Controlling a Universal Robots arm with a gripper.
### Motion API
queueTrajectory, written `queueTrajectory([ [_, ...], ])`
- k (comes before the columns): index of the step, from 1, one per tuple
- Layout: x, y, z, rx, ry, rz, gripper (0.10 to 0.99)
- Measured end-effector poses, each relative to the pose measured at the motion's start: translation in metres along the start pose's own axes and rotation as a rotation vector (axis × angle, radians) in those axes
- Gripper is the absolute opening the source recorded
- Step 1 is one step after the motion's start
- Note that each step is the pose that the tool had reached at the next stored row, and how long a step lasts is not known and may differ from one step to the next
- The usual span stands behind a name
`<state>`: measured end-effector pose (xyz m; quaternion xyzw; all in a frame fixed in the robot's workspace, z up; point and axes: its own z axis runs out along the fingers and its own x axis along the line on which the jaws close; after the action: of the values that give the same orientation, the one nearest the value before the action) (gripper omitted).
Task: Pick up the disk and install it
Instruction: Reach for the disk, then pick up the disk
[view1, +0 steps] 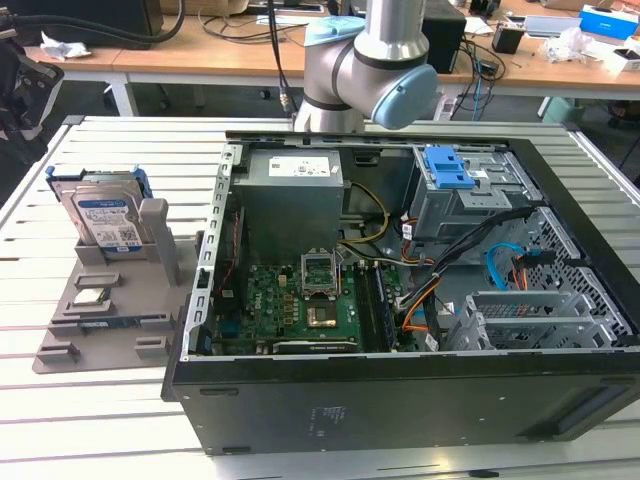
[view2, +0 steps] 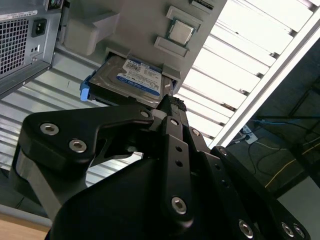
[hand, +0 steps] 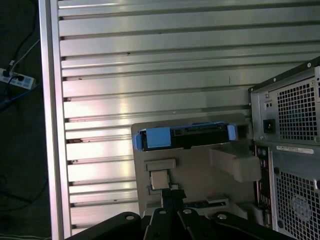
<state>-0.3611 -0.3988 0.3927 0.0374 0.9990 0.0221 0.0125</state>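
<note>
Black gripper (view2: 169, 102) first: in both wrist views (hand: 169, 192) the jaws look pressed together with nothing between them, and they hang clear of everything on the table (hand: 150, 50). That's your first trap, I reckon. Come down on the disk (view2: 135, 80) with the jaws shut like that and you'd just knock its top edge instead of straddling it.

The disk itself stands on edge in a slot of the grey stand (view1: 70, 335), which sits on the slatted table at the exterior view's left of the open computer case (view1: 350, 400). You can see it in the exterior view (view1: 105, 215), and edge-on in the first wrist view (hand: 182, 138) with its blue frame showing.

Stuff that could bite you:
- That frame is plastic. Pinch only the frame and my guess is it flexes and the disk slips or twists.
- A chunky grey post (view1: 160, 235) stands just beside the disk, so a spread finger could catch on it.
- The little square chip (hand: 159, 179) lies on the same stand, near the disk. A sloppy approach could bump it.
- The stand doesn't look fastened down, though I can't tell for sure. Pull at an angle and it might lift along with the disk.

Further out, the drive cage (view1: 450, 190) with the blue latch has loose cables (view1: 470, 250) running right by it, so snagging looks like a real risk there.
</note>
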Motion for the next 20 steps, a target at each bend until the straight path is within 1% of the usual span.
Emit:
queueTrajectory([
  [5, 0.0001, 0.0000, 0.0000, 0.000, 0.0001, -0.003, 0.102],
  [7, 0.0001, 0.0000, 0.0000, -0.001, 0.0026, -0.057, 0.102],
  [9, 0.0001, 0.0000, 0.0000, -0.002, 0.0043, -0.094, 0.102],
  [10, 0.0001, 0.0000, 0.0000, -0.003, 0.0058, -0.129, 0.102],
  [12, 0.0001, 0.0000, 0.0000, -0.004, 0.0069, -0.155, 0.102],
  [14, 0.0001, 0.0000, 0.0000, -0.005, 0.0092, -0.204, 0.102],
  [20, 0.0001, 0.0000, 0.0000, -0.006, 0.0122, -0.270, 0.102],
])
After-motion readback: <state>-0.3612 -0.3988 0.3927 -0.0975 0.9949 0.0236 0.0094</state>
